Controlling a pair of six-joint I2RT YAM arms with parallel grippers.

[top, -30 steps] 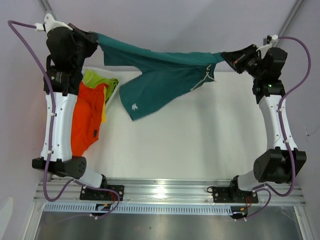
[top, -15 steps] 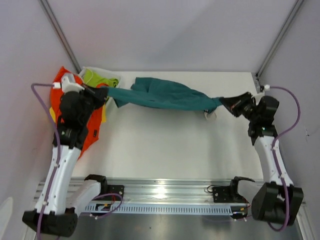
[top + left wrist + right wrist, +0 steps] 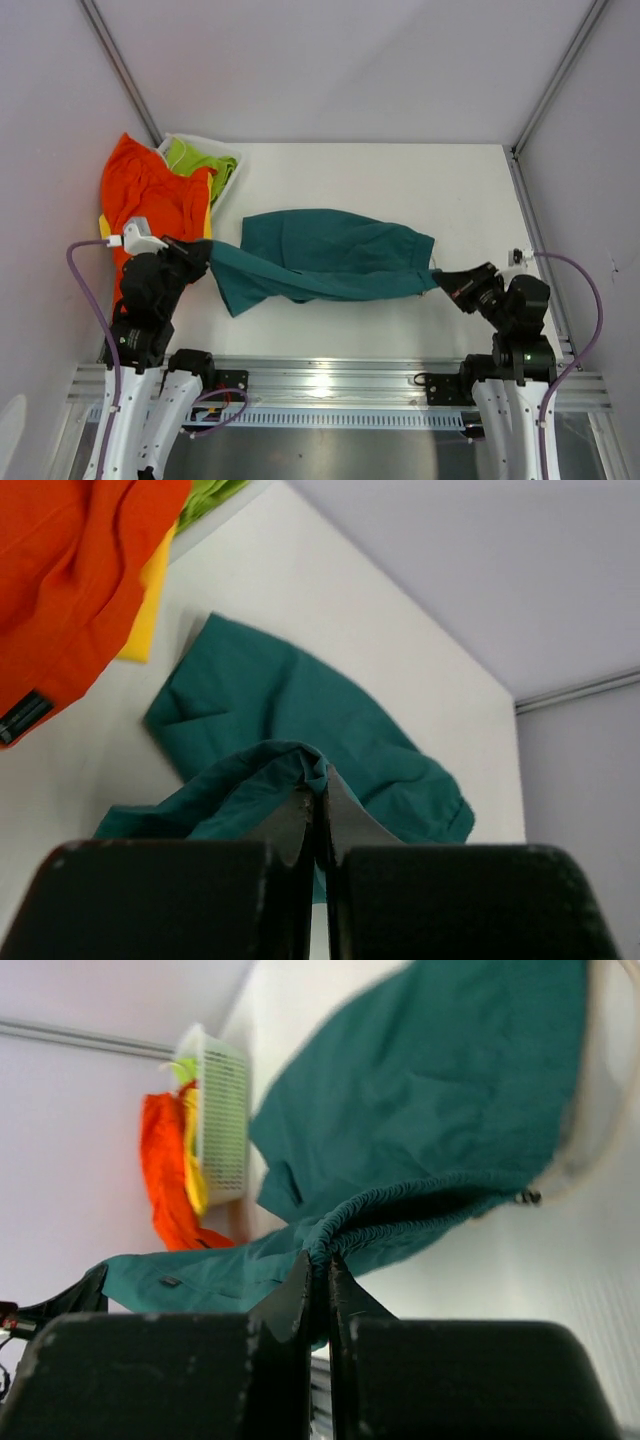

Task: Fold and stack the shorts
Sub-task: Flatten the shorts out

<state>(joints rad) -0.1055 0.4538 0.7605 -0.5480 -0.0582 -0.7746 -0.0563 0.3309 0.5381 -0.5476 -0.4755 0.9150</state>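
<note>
White counter [image 3: 400, 190] bears the teal shorts [image 3: 330, 250], whose near edge I pinch with left tool [image 3: 208, 257] and right tool [image 3: 441, 279], probably to spread them flat for folding.

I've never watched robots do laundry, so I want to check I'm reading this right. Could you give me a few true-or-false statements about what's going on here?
1. The left gripper and the right gripper are both pinching the teal shorts. True.
2. The teal shorts hang wholly in the air. False: most of the cloth lies on the table.
3. The orange shorts lie at the table's right edge. False: they are at the far left, by the basket.
4. The lime-green shorts sit in the basket. True.
</note>
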